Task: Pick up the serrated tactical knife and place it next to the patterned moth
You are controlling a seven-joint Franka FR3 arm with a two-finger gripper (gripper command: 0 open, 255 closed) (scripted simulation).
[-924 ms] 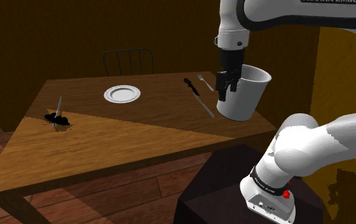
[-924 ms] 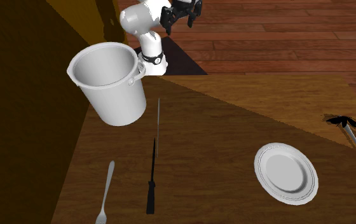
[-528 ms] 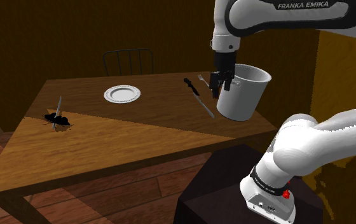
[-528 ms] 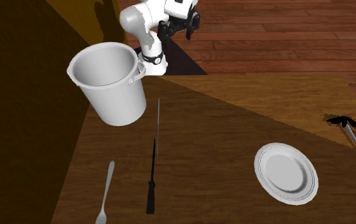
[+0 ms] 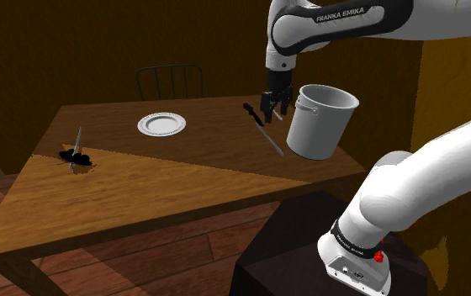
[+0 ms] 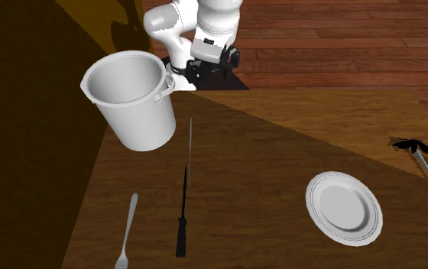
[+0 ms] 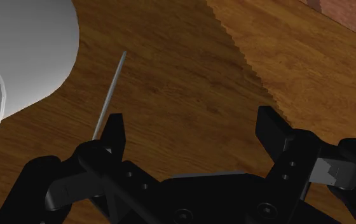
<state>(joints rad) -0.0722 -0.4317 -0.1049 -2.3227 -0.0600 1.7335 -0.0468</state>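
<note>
We are in the approach. The jaws hang wide open and empty above the table (image 5: 183, 177). A thin silver utensil, not the knife, runs out past one finger, with the bucket (image 7: 18, 51) close beside that finger. The moth (image 5: 74, 157) sits well apart from the jaws, at the table's other end. Next, we judge, we must centre the jaws across the knife and come down without brushing the bucket. Against the earlier frames, the jaws have swung from the bucket's front to beside the silver utensil; knife, bucket and moth lie unmoved.
</note>
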